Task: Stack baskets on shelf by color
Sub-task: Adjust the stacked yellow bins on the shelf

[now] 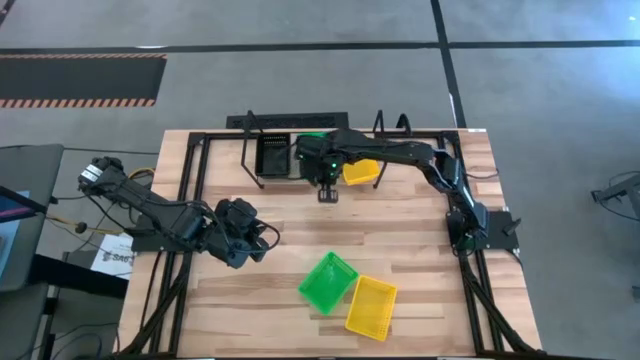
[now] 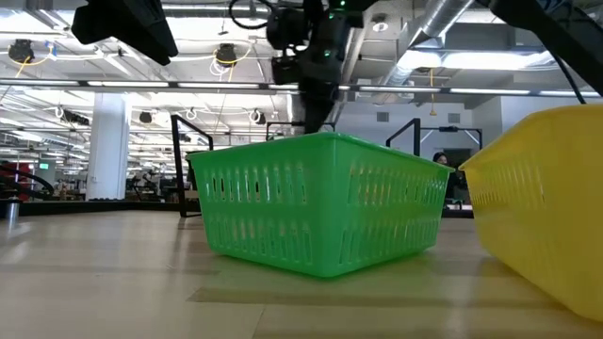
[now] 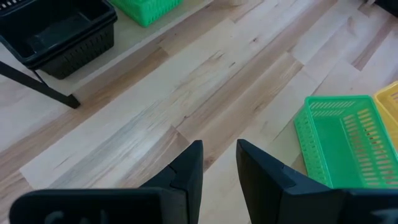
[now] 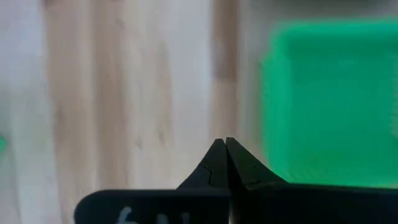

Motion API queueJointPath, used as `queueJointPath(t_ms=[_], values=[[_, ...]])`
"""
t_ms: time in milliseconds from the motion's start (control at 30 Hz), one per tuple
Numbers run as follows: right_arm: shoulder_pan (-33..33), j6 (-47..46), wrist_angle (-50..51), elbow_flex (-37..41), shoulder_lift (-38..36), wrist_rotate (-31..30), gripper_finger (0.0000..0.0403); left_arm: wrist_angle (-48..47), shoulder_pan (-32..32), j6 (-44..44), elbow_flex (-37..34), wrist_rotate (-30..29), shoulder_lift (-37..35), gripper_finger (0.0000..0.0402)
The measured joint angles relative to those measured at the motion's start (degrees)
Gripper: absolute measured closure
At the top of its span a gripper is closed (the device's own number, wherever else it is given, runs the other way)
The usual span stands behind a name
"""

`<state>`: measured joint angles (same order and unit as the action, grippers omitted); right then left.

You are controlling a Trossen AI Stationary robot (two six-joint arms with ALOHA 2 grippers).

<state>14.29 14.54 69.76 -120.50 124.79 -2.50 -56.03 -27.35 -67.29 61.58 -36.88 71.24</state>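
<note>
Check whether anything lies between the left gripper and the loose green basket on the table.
Nothing visible does. The left gripper, its fingers apart and holding nothing, hangs over bare wooden tabletop, and the green basket sits beyond it with only open wood between them. The yellow basket lies on the green one's far side, out of that path.

Open board mid-table, clutter at the shelf and the front edge

Bare wood runs wide between the shelf [image 1: 320, 160] and the loose green basket [image 1: 328, 282], and a gripper passes freely there. Behind that gap, the shelf is crowded: a black basket [image 1: 272, 157], a green one and a yellow basket [image 1: 361, 171] sit along it, with the right arm stretched across them and the right gripper [image 1: 327, 192] hanging shut at its front edge. Touching the loose green basket, a second yellow basket [image 1: 371, 305] blocks its right flank. Its left side lies clear up to the left gripper [image 1: 262, 240].
</note>
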Motion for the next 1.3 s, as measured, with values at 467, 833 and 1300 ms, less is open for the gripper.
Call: queueJointPath(t_ms=[467,833,1300], values=[[-0.4,-7.5,18.1,0.0,-1.2,-2.6,0.0403,0.0,0.0,0.2,0.0,0.0,0.0,0.0318],[-2.6,-13.4,8.4,18.9,-13.9,-1.9,0.0403,-0.8,0.0,0.6,0.0,0.1,0.0,0.0318],[0.7,-8.8,-12.7,39.6,-20.1,2.3,0.0403,-1.1,0.0,0.2,0.0,0.1,0.0,0.0318]])
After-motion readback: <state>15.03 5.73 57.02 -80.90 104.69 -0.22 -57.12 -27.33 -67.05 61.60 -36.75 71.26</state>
